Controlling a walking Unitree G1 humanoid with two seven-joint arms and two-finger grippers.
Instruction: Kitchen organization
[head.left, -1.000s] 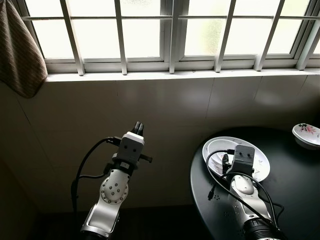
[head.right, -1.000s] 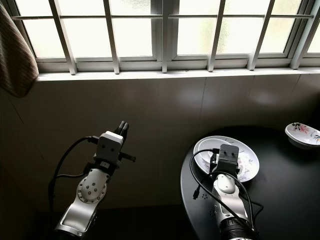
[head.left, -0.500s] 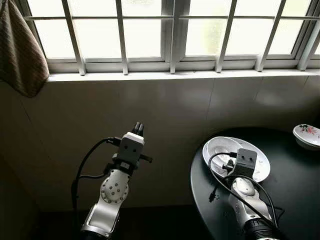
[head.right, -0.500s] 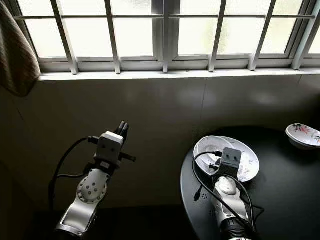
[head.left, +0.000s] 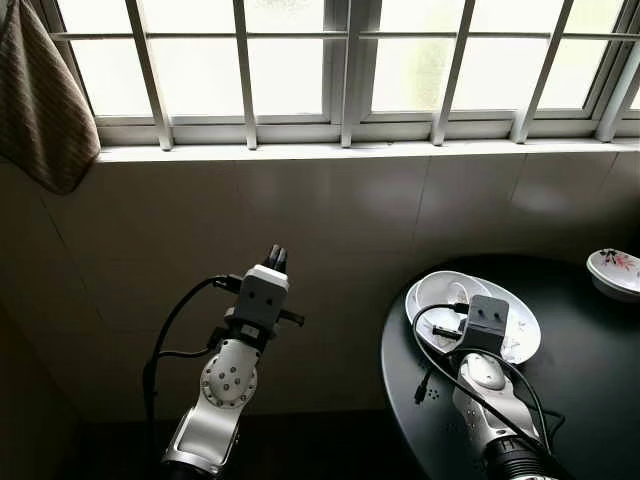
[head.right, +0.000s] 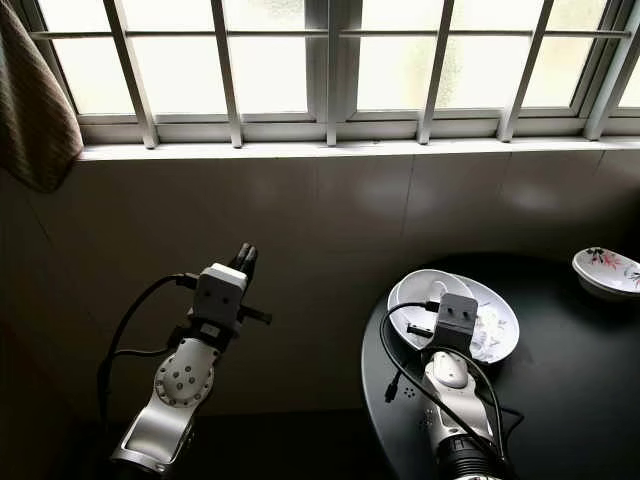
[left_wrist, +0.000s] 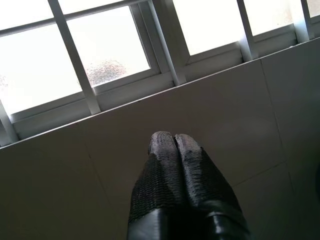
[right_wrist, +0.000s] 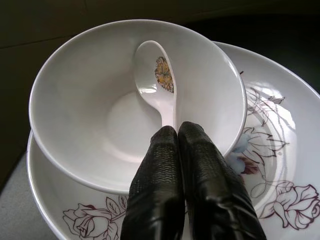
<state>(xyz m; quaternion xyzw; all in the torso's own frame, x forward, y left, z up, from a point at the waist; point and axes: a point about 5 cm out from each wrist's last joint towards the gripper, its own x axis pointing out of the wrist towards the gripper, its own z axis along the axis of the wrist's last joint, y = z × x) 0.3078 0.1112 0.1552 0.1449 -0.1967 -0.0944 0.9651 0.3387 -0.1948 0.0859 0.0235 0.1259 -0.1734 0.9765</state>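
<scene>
Barred window above a tiled wall, with a dark round table at the lower right.

A wide window (head.left: 340, 60) with white frames and white bars spans the top of the frame, its frosted panes glowing with daylight. Beneath it runs a pale sill (head.left: 350, 150), and below that a wall (head.left: 330, 230) of large tiles in shade. A brown woven cloth (head.left: 40, 100) hangs at the upper left. The black round table (head.left: 590, 380) fills the lower right corner. The floor (head.left: 320, 450) at the bottom is very dark.

No words, brands, numbers or signs can be read anywhere; the plate (right_wrist: 280, 165) bears only drawn flowers and the spoon (right_wrist: 159, 82) a small yellow motif.
</scene>
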